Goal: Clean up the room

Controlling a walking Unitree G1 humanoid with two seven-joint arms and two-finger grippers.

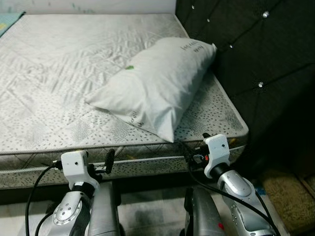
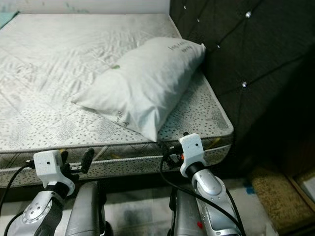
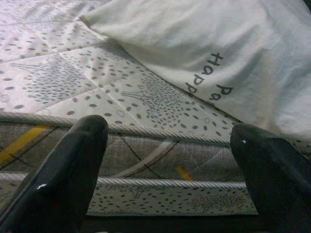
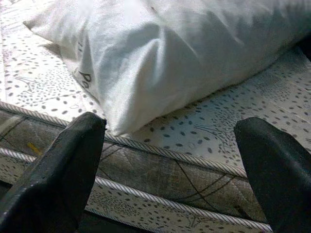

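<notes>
A white pillow with dark lettering lies slanted on the bare patterned mattress, its top end against the headboard and its lower corner near the mattress's front edge. My left gripper is open, level with the mattress's side, well to the left of the pillow's lower corner. My right gripper is also open and faces the pillow's lower corner from in front of the bed. Neither gripper holds or touches anything.
A dark tufted headboard rises along the bed's right side. On the floor at the right lies a brown mat. A teal cloth edge shows at the far left corner of the bed. The mattress's side stands directly ahead of both arms.
</notes>
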